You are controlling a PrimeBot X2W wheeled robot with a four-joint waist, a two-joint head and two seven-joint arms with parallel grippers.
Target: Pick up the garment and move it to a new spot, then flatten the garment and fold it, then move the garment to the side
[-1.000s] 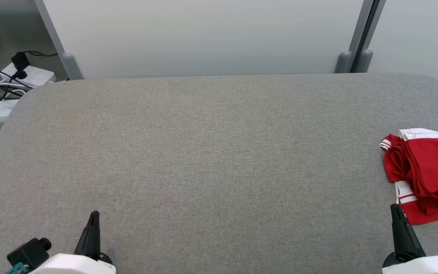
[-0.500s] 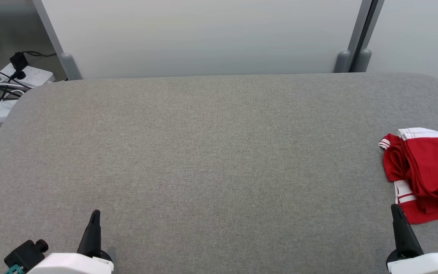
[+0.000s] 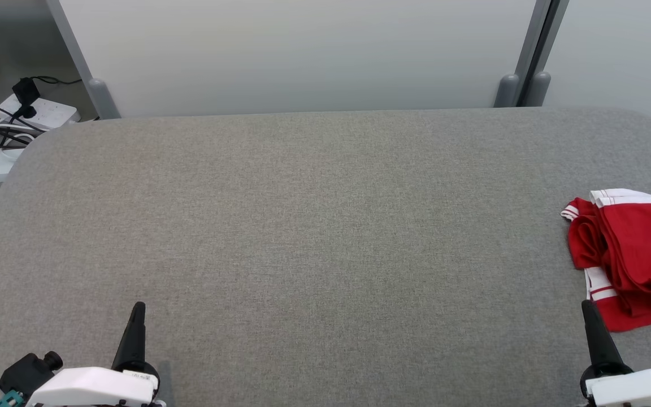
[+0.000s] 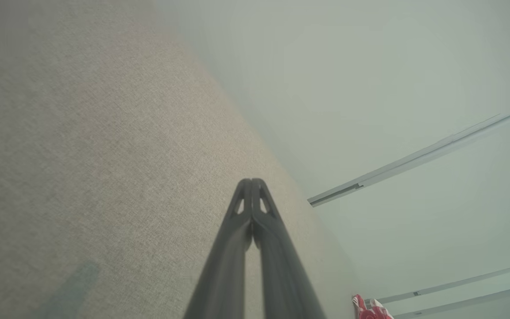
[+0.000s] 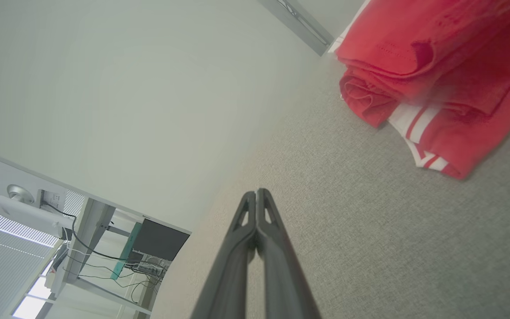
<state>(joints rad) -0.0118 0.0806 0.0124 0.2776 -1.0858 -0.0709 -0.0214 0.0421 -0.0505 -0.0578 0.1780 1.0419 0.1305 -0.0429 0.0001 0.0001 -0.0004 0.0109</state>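
the bunched red garment (image 3: 636, 254) lies at the right edge of the grey tabletop (image 3: 325, 226), near the right tool (image 3: 586, 308) but not touching it. the right tool and the left tool (image 3: 139, 308) both have their fingers together and are empty.

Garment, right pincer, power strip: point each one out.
garment (image 3: 642, 243), head view, on its red folded body.
right pincer (image 5: 257, 192), right wrist view, between its shut fingertips.
power strip (image 3: 50, 114), head view, on its white casing.

The garment (image 3: 642, 249) is red, with white trim that carries thin red stripes. It lies on the right side of the grey table (image 3: 325, 226), folded into a loose, rumpled stack of layers. Its left edge is rolled and bunched, and a striped white band pokes out beneath.
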